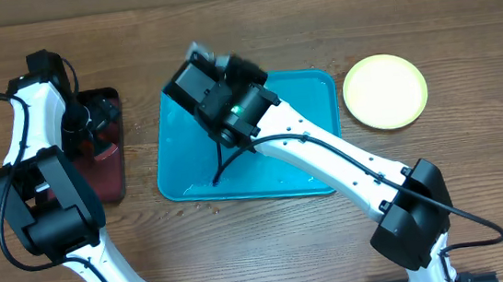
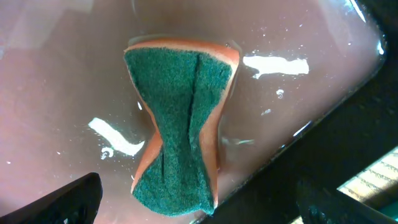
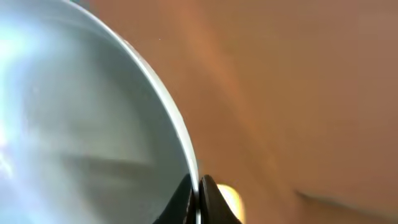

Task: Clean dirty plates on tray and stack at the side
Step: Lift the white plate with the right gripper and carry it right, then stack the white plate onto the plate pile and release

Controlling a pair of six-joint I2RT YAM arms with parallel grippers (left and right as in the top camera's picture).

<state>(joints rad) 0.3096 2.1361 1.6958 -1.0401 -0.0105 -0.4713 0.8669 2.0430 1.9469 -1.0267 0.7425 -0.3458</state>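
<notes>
turquoise plastic at the middle of the scene: blue tray [image 1: 184, 157], flat on the wooden table [image 1: 461, 10], with a few wet glints along its near edge. serves as the landmark for everything else.

over the blue tray's far left corner: right gripper [image 3: 198, 183], squeezed tight on the rim of a pale plate [image 3: 81, 124]. grips it edge-on, the thin rim running straight in between the two dark fingertips. shows in the wrist view as a broad curved disc against blurred brown wood. too blurred to tell whether white or mint. appears from overhead only as a smeared pale sliver at that same corner, mostly hidden under the arm. cannot tell whether it hangs clear of the blue tray or touches it.

right of the blue tray, close beside it on bare wood: yellow-green plate [image 1: 385, 91], lying flat.

left of the blue tray, just beside it: dark red tray [image 1: 112, 178], smaller, with a film of water and bright reflections on its floor.

inside that red tray: sponge [image 2: 180, 137], green scrub face up over an orange body, narrowed at the waist like a bow, lying in the wet.

above the sponge: left gripper [image 2: 199, 186], spread wide, one dark finger low at each side of the wrist view, well apart from each other. holds nothing; no contact with the sponge visible.
</notes>
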